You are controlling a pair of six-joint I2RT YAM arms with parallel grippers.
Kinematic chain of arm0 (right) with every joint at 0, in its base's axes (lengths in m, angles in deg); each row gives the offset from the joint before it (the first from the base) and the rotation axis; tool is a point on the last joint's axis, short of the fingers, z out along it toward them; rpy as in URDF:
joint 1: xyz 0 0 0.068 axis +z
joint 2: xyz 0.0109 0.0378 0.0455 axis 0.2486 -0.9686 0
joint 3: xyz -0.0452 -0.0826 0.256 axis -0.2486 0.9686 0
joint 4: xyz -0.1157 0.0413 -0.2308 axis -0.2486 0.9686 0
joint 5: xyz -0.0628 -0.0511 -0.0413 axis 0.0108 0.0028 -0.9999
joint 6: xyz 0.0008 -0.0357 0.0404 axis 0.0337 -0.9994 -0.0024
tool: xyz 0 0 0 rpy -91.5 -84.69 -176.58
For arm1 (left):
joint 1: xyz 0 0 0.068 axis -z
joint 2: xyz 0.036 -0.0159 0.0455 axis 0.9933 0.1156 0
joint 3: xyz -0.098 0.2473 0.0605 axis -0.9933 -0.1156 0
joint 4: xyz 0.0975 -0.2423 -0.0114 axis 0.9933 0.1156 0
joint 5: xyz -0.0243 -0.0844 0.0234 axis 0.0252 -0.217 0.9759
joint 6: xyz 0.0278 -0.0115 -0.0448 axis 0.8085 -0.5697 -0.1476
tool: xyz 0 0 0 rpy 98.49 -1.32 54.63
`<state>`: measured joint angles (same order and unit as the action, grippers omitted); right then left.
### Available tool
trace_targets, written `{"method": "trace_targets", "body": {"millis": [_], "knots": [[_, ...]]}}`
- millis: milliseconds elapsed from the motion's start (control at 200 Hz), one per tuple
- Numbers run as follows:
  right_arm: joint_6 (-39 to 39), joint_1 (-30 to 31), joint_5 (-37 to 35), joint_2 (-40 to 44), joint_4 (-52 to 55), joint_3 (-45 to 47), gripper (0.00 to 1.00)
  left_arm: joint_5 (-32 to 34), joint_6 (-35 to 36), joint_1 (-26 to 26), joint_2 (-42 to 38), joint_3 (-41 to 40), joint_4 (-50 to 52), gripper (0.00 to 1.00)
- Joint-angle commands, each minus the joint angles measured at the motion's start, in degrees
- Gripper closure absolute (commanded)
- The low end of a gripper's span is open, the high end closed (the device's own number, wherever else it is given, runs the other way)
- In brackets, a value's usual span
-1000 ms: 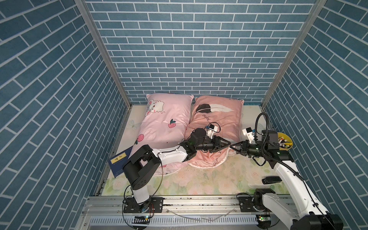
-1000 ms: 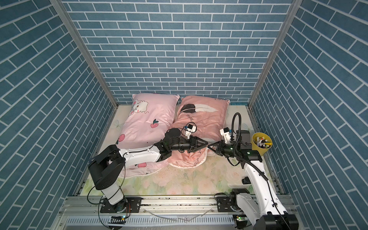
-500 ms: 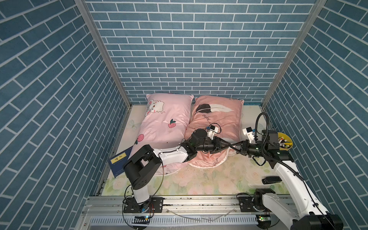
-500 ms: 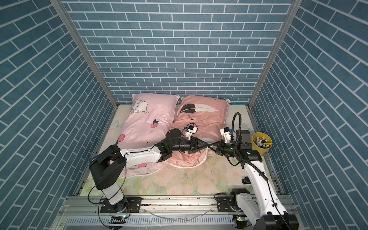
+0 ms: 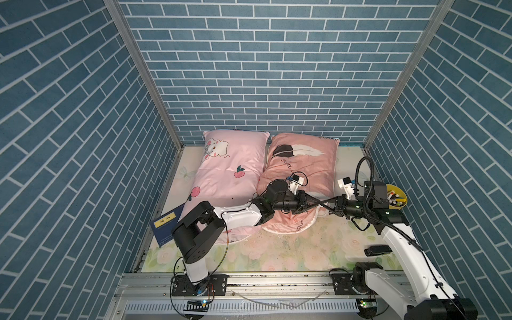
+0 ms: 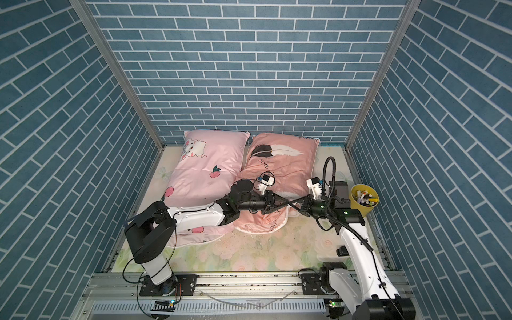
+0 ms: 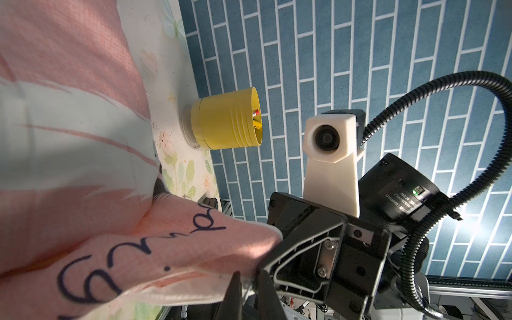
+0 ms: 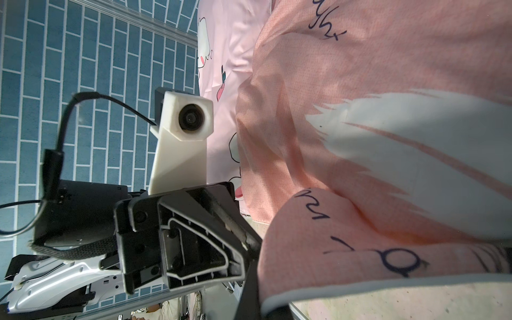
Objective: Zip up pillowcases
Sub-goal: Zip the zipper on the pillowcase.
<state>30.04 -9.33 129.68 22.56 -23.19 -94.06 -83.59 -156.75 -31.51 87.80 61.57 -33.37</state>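
- The light pink pillowcase (image 5: 230,177) and the salmon pillowcase (image 5: 304,166) lie side by side on the floral sheet (image 5: 318,249), with their far ends against the back brick-pattern wall. The pink one is on the robot's left.
- The left arm reaches across the near end of the pink pillowcase to the near edge of the salmon one.
- The left gripper (image 5: 318,204) and the right gripper (image 5: 324,205) meet tip to tip at the salmon pillowcase's near right corner, where the cloth is bunched and raised off the sheet.
- Left gripper: in the left wrist view the fingers (image 7: 235,296) stand almost together, with the white-piped hem of the salmon pillowcase pinched between them.
- Right gripper: the jaws are closed tight at the same hem. Whether they pinch cloth or a zipper pull cannot be told.
- No zipper detail is legible in any view.
- A yellow cup (image 5: 400,205) of markers stands on the sheet beside the right arm.
- A blue book (image 5: 166,224) lies at the sheet's left edge.
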Motion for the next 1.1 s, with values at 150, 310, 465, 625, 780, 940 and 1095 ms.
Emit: {"method": "trace_targets", "body": {"millis": [150, 310, 465, 625, 780, 940, 1095], "knots": [[1.51, -0.23, -1.07, 1.74, -1.85, -0.44, 1.0, -1.54, 1.4, 0.53, 1.68, 0.5, 0.2, 0.88], [3.0, -0.19, -1.53, 2.19, -3.1, 0.01, 1.0, -1.85, 1.24, 0.72, 2.24, 0.5, -0.6, 0.87], [4.04, -0.17, -0.93, 2.19, -4.35, 0.44, 1.0, -1.87, 1.14, 0.79, 2.65, 0.93, -0.97, 0.85], [3.55, -0.13, -0.24, 2.69, -3.49, 0.75, 1.0, -1.43, -0.5, 0.74, 2.87, 0.36, -3.88, 0.81], [3.42, -0.23, 0.72, 2.81, -3.09, 1.11, 1.0, -0.65, -4.29, 0.35, 3.62, -1.08, -10.53, 0.7], [3.59, -0.17, 1.23, 2.89, -3.37, 1.76, 1.0, -0.42, -4.54, 0.35, 3.77, -0.91, -10.89, 0.68], [3.51, -0.22, 1.0, 2.54, -3.11, 2.09, 1.0, -0.2, -5.2, 0.35, 3.66, -1.35, -12.29, 0.71]]}}
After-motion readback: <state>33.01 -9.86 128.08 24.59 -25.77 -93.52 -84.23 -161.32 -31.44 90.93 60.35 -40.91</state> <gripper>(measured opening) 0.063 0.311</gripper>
